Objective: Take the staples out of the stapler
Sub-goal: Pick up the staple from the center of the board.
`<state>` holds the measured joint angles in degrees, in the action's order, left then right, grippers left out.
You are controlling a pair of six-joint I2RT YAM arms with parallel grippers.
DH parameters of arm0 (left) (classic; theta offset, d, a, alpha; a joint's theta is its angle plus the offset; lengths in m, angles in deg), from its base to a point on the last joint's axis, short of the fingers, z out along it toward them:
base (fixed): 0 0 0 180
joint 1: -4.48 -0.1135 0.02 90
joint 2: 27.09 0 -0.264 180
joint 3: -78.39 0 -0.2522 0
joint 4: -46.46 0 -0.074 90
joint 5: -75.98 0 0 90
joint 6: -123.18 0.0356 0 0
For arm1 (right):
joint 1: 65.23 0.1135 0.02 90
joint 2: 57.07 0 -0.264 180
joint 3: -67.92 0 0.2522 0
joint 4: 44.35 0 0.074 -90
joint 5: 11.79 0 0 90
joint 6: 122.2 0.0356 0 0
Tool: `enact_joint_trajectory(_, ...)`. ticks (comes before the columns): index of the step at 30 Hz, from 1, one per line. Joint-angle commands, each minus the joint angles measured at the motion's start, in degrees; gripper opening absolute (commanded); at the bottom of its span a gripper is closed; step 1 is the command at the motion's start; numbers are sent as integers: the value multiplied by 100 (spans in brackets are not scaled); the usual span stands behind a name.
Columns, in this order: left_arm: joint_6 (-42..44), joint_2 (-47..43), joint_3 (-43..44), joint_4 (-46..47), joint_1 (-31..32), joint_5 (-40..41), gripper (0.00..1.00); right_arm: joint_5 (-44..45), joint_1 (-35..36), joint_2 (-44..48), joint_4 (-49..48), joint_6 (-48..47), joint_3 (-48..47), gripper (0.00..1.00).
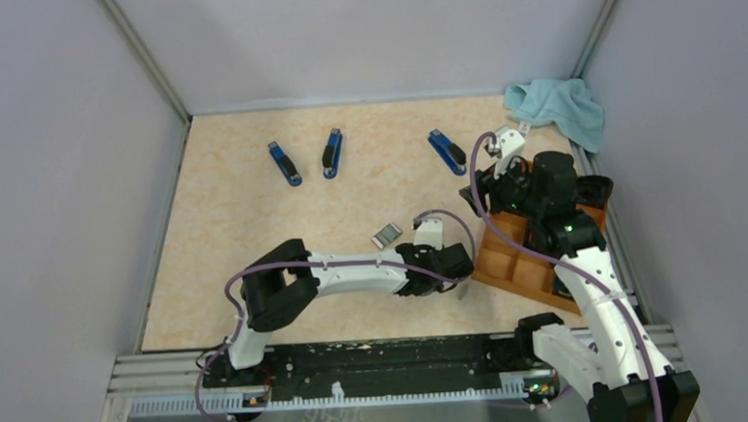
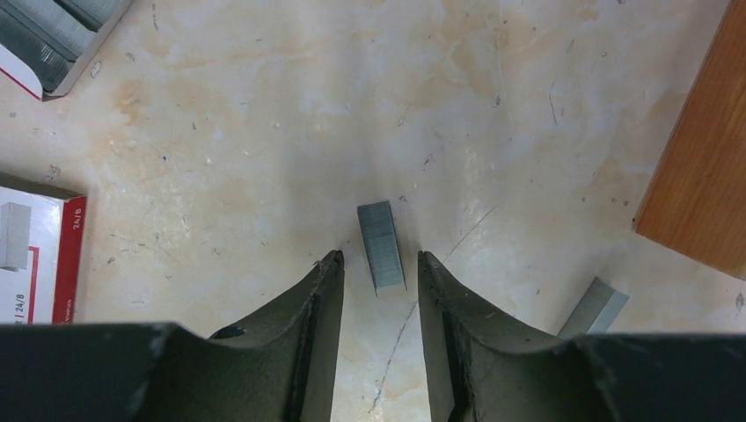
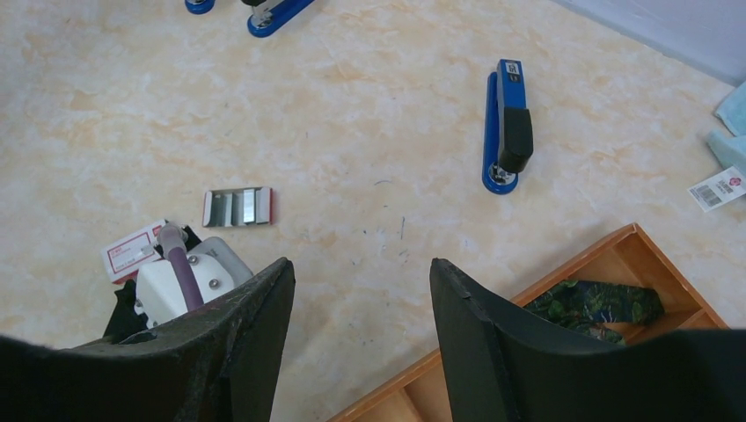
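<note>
A short grey strip of staples [image 2: 380, 239] lies flat on the table, its near end between the fingertips of my left gripper [image 2: 380, 257]. The jaws are open, with a gap on each side of the strip. A second strip of staples [image 2: 595, 308] lies to the right, near the wooden tray [image 2: 704, 193]. Three blue staplers lie at the back of the table: one on the left [image 1: 285, 163], one in the middle [image 1: 332, 153], one on the right [image 1: 447, 152]. My right gripper [image 3: 361, 268] hangs open and empty above the table, by the tray's edge; the right stapler [image 3: 506, 132] lies beyond it.
An open box of staples [image 3: 239, 207] and a white box with a red label [image 2: 35, 255] lie left of my left gripper. The wooden compartment tray [image 1: 527, 256] holds a patterned cloth [image 3: 598, 303]. A light blue cloth [image 1: 558, 105] is at the back right corner. Walls enclose the table.
</note>
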<state>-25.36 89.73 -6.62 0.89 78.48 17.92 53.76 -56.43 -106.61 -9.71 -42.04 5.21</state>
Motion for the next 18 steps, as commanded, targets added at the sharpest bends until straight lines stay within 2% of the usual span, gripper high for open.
enact_joint_trajectory(1,-181,235,266,-567,-3,30,40,23,-54,120,-248,62,-323,59)
enact_joint_trajectory(4,-194,297,308,-712,-1,-15,38,25,-54,120,-248,53,-323,59)
enact_joint_trajectory(6,-200,298,293,-792,7,-37,32,20,-54,118,-244,53,-326,59)
enact_joint_trajectory(12,-82,284,189,-1025,5,-4,22,-15,-54,125,-243,70,-318,59)
enact_joint_trajectory(18,403,53,-203,-981,1,216,20,-83,-54,121,-262,88,-306,59)
